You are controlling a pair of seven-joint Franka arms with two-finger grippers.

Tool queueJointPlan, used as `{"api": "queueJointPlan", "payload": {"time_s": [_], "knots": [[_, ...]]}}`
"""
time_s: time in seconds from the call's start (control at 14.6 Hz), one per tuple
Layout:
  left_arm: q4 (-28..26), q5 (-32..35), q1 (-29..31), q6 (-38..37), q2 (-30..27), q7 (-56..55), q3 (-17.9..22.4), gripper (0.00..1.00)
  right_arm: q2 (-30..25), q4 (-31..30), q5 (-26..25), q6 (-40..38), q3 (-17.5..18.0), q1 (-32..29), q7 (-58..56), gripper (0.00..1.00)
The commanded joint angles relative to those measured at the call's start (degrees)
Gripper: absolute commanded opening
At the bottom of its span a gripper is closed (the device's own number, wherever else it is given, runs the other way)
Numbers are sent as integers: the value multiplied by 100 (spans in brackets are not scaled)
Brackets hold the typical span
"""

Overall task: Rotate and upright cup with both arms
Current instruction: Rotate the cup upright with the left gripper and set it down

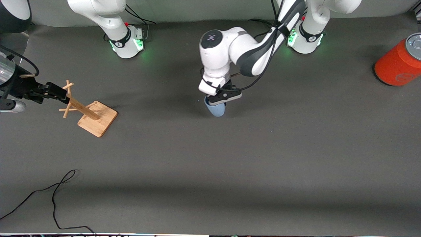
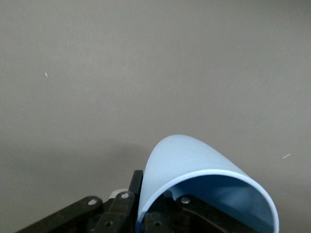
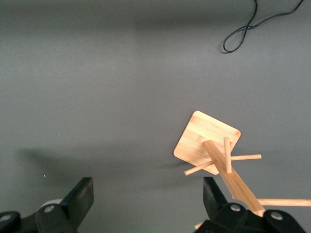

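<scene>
Left pincer [image 1: 221, 99] clamped on cup [image 1: 216, 109] mid-bench, base hanging down; right pincer [image 3: 146, 204] gaping, waiting over the right arm's bench end.

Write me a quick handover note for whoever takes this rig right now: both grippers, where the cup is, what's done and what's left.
Left gripper: shut on the cup, fingers pinching its rim, over the middle of the table. The cup hangs with its rounded base down toward the mat.
Right gripper: open, holding nothing, waiting above the wooden peg stand at the right arm's end of the table.
Orange can: at the left arm's end, not part of the job.
Done: cup picked up by the left arm.
Left: set the cup upright on the table and release; the right arm has not touched it yet.
</scene>
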Motion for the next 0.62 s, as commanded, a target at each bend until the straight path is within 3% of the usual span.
{"api": "queueJointPlan", "payload": {"time_s": [0.0,0.14,0.55], "knots": [[-1276,-148,229,976,-392,469,-54,0,109,151,-41,17,-31,93,-108,100],[-1577,-525,247,1531,-340,855,-45,0,135,160,-32,8,-31,84,-116,100],[-1341,-1862,467,1612,20,2122,-54,0,162,212,38,131,-57,75,-73,100]]}}
